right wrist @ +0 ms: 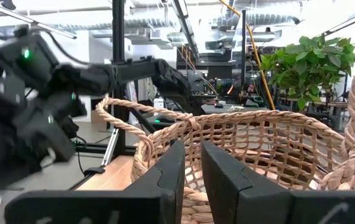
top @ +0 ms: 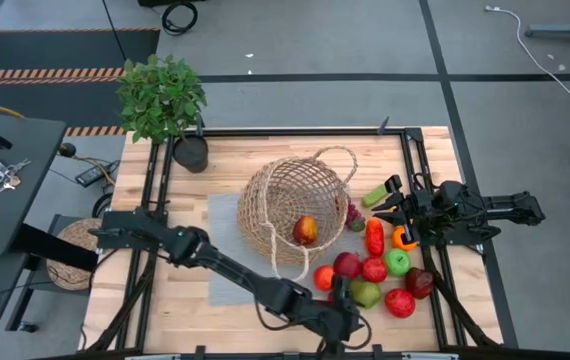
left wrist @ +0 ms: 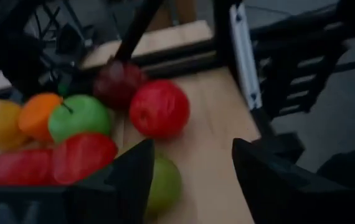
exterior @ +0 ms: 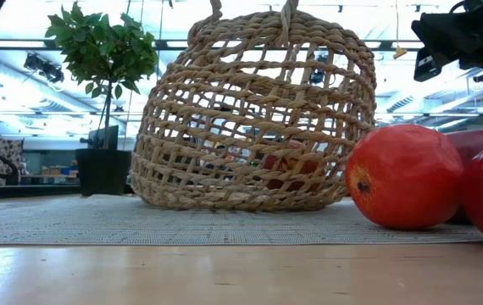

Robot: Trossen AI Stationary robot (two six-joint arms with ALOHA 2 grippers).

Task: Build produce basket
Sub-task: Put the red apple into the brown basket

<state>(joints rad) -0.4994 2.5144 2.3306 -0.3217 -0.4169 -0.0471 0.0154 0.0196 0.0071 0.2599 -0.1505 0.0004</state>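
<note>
While open, left claw over produce

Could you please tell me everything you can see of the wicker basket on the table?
The basket is round, open-weave tan wicker with thin loop handles. It stands upright on a grey mat, mouth facing up. One red-and-yellow fruit sits inside. Neither gripper touches it.

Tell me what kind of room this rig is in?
Probably an open lab or workshop: exposed ceiling ducts overhead, cables trailing across a taped floor, and a wooden workbench framed by dark rails.
</note>
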